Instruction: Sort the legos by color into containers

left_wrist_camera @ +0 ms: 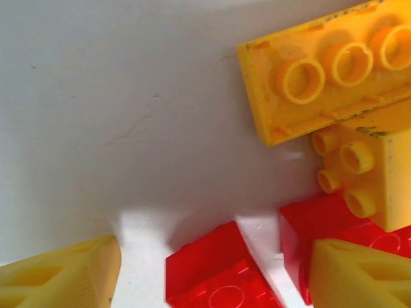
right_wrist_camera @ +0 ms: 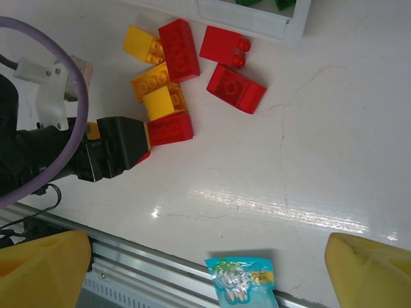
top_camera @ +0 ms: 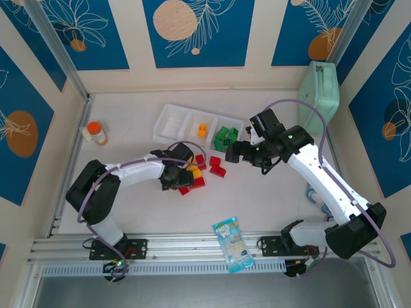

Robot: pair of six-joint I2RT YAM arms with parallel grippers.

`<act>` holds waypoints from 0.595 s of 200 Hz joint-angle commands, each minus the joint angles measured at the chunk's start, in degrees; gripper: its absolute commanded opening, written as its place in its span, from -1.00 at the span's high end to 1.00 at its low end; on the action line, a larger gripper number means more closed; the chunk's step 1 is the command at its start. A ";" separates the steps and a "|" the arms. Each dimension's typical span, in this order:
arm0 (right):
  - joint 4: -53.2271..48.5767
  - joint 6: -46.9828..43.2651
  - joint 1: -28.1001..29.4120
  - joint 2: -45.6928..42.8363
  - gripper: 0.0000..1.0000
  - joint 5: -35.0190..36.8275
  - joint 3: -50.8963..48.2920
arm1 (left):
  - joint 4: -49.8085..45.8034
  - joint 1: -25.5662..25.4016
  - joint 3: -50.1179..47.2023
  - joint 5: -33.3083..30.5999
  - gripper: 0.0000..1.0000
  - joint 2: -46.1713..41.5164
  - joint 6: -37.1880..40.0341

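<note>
The white table [top_camera: 270,212] carries the three-part tray [top_camera: 172,125] at upper centre, with green bricks [top_camera: 225,138] in its right part and an orange brick [top_camera: 202,130] in the middle one. The right gripper [top_camera: 236,153] hangs open and holds nothing, just beside that green end. The left gripper [top_camera: 181,179] is nearer the loose pile [right_wrist_camera: 173,83] at centre. It is down on it, jaws apart either side of a red brick [left_wrist_camera: 218,282] lying dead ahead. The frame edge cuts off that brick's length. A second red brick [left_wrist_camera: 308,234] crowds the right finger, so I reckon closing could catch both.
</note>
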 commanded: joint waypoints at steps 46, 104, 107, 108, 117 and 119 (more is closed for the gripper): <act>-1.33 -0.72 -0.65 -0.92 -0.89 0.36 0.20 | 0.57 -0.67 -4.81 -0.01 -0.14 -2.28 -1.16; -1.10 -1.16 -0.71 0.24 -0.89 0.06 1.29 | -0.58 -0.60 -7.19 -0.12 0.08 -4.97 -0.69; -1.11 -1.23 -0.73 0.32 -0.89 0.00 1.37 | -0.58 -0.61 -7.29 -0.12 0.09 -5.02 -0.62; -1.11 -1.20 -0.73 0.37 -0.89 0.04 1.35 | -0.58 -0.64 -7.29 -0.12 0.09 -5.04 -0.60; -1.02 -1.31 -0.70 0.58 -0.89 0.00 1.47 | -0.51 -0.61 -7.46 0.04 0.12 -4.98 -0.39; -1.02 -1.29 -0.73 0.59 -0.89 0.02 1.54 | -0.50 -0.65 -7.51 0.16 0.13 -4.95 -0.39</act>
